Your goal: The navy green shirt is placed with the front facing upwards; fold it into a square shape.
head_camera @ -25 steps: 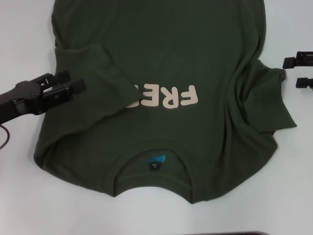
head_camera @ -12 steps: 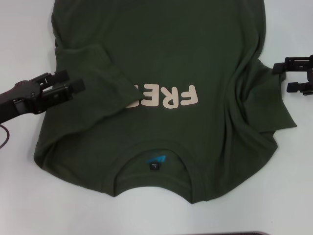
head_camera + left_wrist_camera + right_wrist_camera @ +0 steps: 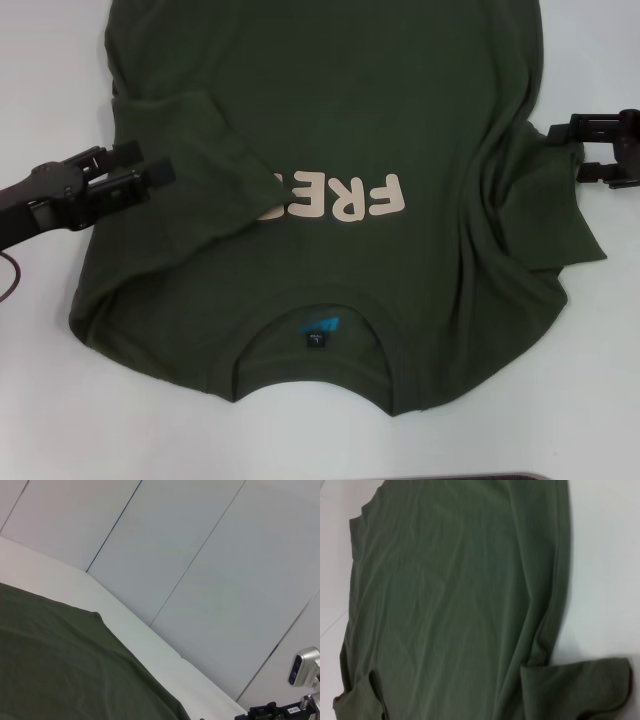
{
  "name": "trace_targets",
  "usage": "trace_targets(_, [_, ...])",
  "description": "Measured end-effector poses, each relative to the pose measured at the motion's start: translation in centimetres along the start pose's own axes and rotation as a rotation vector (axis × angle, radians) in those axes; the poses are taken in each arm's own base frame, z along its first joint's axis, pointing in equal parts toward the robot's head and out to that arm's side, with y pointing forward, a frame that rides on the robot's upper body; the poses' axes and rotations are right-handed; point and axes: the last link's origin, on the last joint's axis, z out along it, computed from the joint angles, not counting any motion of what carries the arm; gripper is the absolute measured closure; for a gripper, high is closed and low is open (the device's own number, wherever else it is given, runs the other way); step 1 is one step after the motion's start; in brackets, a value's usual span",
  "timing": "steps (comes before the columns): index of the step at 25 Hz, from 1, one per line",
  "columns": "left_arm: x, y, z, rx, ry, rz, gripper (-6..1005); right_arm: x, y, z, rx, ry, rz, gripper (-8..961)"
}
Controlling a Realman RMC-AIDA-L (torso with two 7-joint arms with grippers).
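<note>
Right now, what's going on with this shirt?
The navy green shirt lies face up on the white table, its left sleeve already folded across the chest over part of the lettering. The left gripper hangs open beside that fold. The right gripper, open, has moved in to the unfolded right sleeve's edge.

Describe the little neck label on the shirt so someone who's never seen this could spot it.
A big dark green shirt covers most of the white table. Find its round collar on the edge nearest the robot, below the cream lettering. The label sits inside that collar: small, blue-and-black, the only blue there.
</note>
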Motion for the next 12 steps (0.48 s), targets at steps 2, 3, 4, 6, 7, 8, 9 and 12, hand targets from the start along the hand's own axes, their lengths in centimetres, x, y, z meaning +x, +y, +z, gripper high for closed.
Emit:
trace_targets(2, [0.0,0.0,0.0,0.0,0.003,0.0,139,0.0,0.2,0.4,-0.001,-0.005,-0.004,59])
trace_targets(3, [0.1,0.0,0.0,0.0,0.005,0.001,139,0.1,0.3,0.6,-0.004,-0.002,-0.006,59])
trace_targets(4, [0.1,0.0,0.0,0.0,0.007,0.001,139,0.1,0.4,0.8,-0.005,-0.004,-0.008,59])
trace_targets(6, [0.1,0.0,0.0,0.0,0.008,0.001,139,0.2,0.5,1.1,-0.008,-0.004,-0.01,58])
trace_targets(7, [0.1,0.0,0.0,0.0,0.008,0.002,139,0.2,0.6,1.2,-0.009,-0.004,-0.011,58])
trace_targets(8, [0.1,0.0,0.0,0.0,0.009,0.002,139,0.2,0.7,1.3,-0.011,-0.003,-0.011,58])
trace_targets(9, [0.1,0.0,0.0,0.0,0.009,0.002,139,0.3,0.8,1.4,-0.013,-0.001,-0.01,58])
trace_targets(12, [0.1,0.0,0.0,0.001,0.01,0.002,139,0.4,0.8,1.7,-0.012,0.005,-0.008,58])
